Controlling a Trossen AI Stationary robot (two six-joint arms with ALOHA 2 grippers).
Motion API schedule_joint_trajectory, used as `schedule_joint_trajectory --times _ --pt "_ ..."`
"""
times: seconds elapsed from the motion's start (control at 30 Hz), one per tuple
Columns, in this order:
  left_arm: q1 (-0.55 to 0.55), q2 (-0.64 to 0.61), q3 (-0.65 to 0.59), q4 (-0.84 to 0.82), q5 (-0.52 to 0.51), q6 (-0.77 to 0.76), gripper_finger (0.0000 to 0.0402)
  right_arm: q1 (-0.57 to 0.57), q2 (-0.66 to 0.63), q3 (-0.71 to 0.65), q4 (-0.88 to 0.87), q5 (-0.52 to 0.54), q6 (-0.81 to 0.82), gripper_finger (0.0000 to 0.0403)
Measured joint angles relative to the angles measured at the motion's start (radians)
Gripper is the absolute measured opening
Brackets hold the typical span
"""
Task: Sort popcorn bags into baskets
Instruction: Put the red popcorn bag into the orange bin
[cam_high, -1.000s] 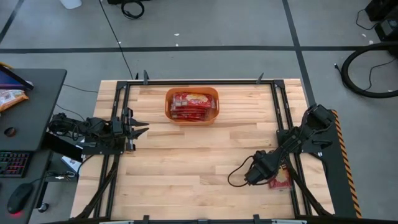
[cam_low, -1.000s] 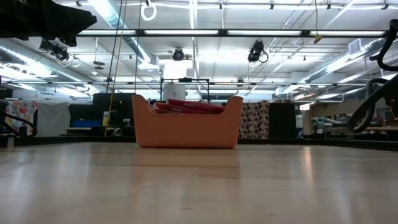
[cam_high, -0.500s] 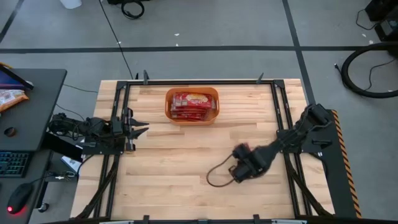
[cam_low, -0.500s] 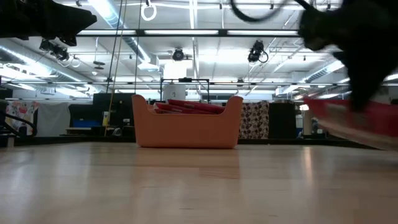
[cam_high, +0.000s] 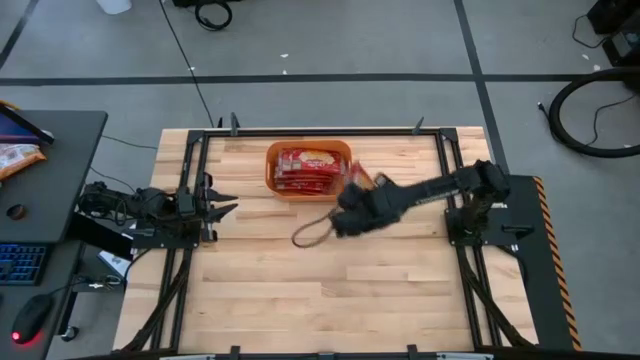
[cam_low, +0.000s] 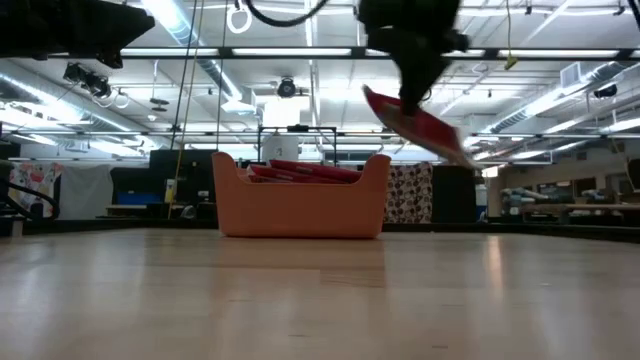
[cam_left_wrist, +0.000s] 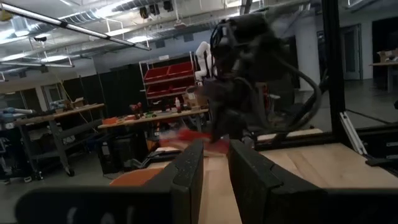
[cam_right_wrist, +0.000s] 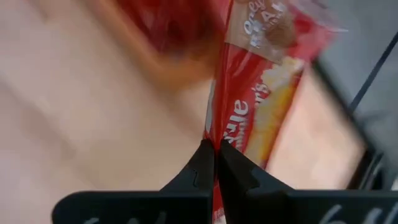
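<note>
The orange basket (cam_high: 308, 186) (cam_low: 300, 205) stands near the table's far edge, with several red popcorn bags (cam_high: 305, 166) lying inside it. My right gripper (cam_high: 350, 203) (cam_low: 408, 98) (cam_right_wrist: 215, 149) is in the air just right of the basket, shut on one more red popcorn bag (cam_high: 360, 180) (cam_low: 422, 125) (cam_right_wrist: 258, 93). My left gripper (cam_high: 230, 204) (cam_left_wrist: 216, 163) waits at the table's left edge, its fingers a narrow gap apart, with nothing between them. My right gripper pinches the red popcorn bag between its two fingers at one edge (cam_right_wrist: 219, 127). In the low view the fingers come at it from above. The bag is lifted clear of the table and slants down away from the basket (cam_low: 445, 143).
The right arm's loose cable loop (cam_high: 310, 232) hangs over the table beside the gripper. Black frame rails (cam_high: 192, 190) (cam_high: 452, 180) run along the table's left and right sides. Bare wood (cam_high: 320, 290) fills the near half of the table.
My right gripper has travelled from the table's near right corner toward the far edge and left, up to the basket's right side. It stays shut on the popcorn bag, which lay on the table near that corner and is now lifted clear.
</note>
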Motion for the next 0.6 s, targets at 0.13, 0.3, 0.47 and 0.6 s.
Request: schedule_joint_trajectory --times 0.13,0.3,0.47,0.6 --pt "0.0 0.0 0.0 0.012 0.0 0.002 0.0079 -0.099 0.038 0.102 0.076 0.074 -0.306 0.0011" --pt "0.0 0.0 0.0 0.011 0.0 0.001 0.0079 -0.207 0.083 0.114 0.387 0.07 -0.868 0.0011" --pt "0.0 0.0 0.0 -0.004 0.0 -0.007 0.0079 -0.319 0.145 0.112 0.591 -0.1 -1.106 0.0011" --pt "0.0 0.0 0.0 -0.031 0.0 -0.007 0.0079 -0.387 0.185 0.111 0.596 -0.218 -1.113 0.0015"
